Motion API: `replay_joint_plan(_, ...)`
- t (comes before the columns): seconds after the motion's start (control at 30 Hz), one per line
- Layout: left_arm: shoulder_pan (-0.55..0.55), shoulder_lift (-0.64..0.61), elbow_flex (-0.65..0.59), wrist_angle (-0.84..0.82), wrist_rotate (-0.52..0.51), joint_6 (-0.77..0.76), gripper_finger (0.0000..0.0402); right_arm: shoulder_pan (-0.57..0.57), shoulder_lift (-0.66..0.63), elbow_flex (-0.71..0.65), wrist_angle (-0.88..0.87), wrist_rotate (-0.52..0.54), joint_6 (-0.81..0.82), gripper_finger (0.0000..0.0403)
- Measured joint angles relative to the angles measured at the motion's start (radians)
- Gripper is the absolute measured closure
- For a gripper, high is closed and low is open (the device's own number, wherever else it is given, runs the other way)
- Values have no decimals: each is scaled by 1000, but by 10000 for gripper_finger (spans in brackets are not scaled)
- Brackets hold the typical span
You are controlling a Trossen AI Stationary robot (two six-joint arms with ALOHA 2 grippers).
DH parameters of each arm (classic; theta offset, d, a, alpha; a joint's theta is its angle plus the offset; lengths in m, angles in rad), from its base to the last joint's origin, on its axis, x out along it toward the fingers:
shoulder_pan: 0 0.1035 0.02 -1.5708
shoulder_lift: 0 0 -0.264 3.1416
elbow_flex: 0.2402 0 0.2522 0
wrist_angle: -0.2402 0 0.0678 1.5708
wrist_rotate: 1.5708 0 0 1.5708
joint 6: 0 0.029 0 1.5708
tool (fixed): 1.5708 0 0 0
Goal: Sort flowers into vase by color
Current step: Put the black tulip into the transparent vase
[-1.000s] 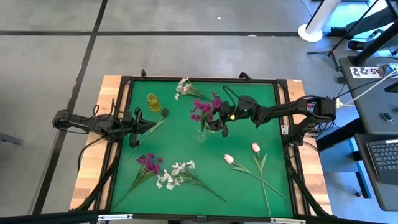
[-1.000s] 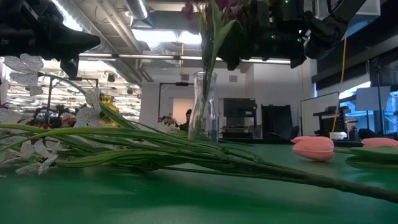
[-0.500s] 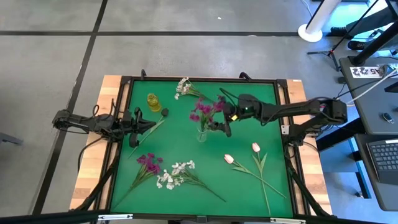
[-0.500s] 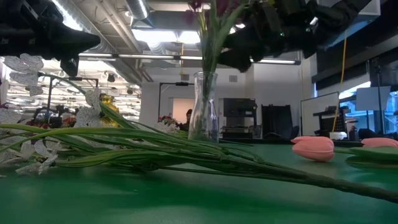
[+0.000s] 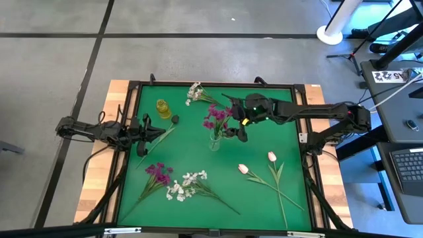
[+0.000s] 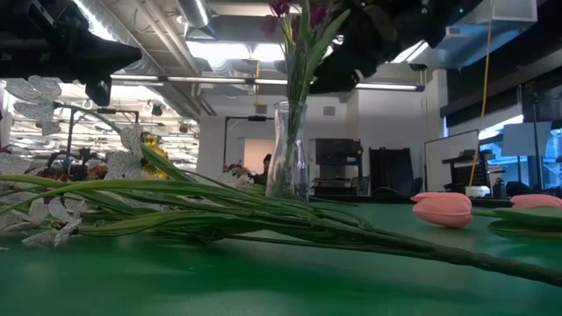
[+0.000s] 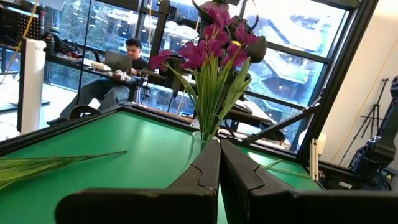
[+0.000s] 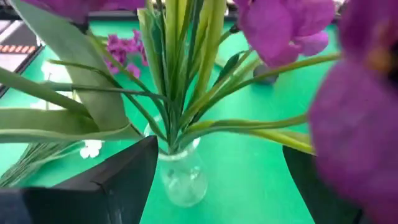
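Standing in vase [image 5: 213, 141]: magenta flowers [image 5: 218, 118]

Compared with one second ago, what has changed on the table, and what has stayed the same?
The right gripper has opened and released the magenta flowers, which now stand in the clear vase. Its arm has drawn back a little from the vase. The left gripper stayed shut at the mat's left side. The yellow vase, the white flowers, the tulips and the second magenta spray did not move.
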Motion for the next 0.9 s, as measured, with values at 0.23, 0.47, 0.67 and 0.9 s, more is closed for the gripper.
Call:
replay_joint_plan(0.23, 0, 0, 0, -1, 0, 6, 401, 0, -33, 57, -215, 94, -17, 58)
replay_joint_plan(0.47, 0, 0, 0, -2, 0, 27, 401, 0, -131, 57, -322, 122, 2, 59)
replay_joint_plan(0.67, 0, 0, 0, 0, -7, -26, 401, 1, -246, -35, -310, 179, 51, 59)
replay_joint_plan(0.9, 0, 0, 17, 90, -129, -23, 401, 0, -484, -265, -83, 249, 141, 59)
